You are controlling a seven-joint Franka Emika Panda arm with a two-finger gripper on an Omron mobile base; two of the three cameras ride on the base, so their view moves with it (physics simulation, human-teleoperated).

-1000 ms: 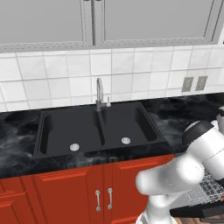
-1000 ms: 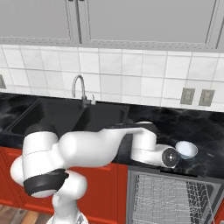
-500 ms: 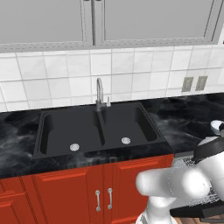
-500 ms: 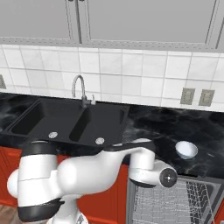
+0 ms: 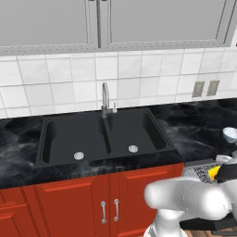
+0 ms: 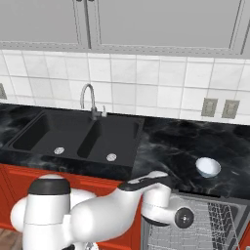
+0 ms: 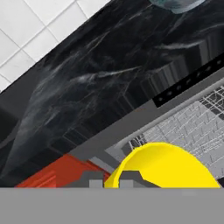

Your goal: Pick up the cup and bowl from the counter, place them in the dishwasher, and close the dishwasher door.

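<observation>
My gripper (image 5: pixel 222 172) is shut on the yellow cup (image 5: pixel 213 172), low at the counter's front edge over the open dishwasher. In the hand view the cup (image 7: pixel 164 168) bulges up between my gripper's (image 7: pixel 111 180) tips, just above the grey wire rack (image 7: pixel 197 127). The pale bowl (image 6: pixel 208 167) rests upright on the black veined counter (image 6: pixel 166 141), to the right of the sink and just behind the dishwasher (image 6: pixel 215 222). The same bowl (image 5: pixel 228 134) shows at the right edge of the left base view. The dishwasher door is open under the rack.
A black double sink (image 5: pixel 102 136) with a steel faucet (image 5: pixel 106 97) fills the counter's middle. Red cabinets with silver handles (image 5: pixel 109 210) run below it. White tiles with two wall outlets (image 6: pixel 219 107) back the counter. My white arm (image 6: pixel 112 215) crosses in front of the dishwasher opening.
My arm has swung down from counter height to the dishwasher opening, carrying the cup with it. The bowl has stayed where it was.
</observation>
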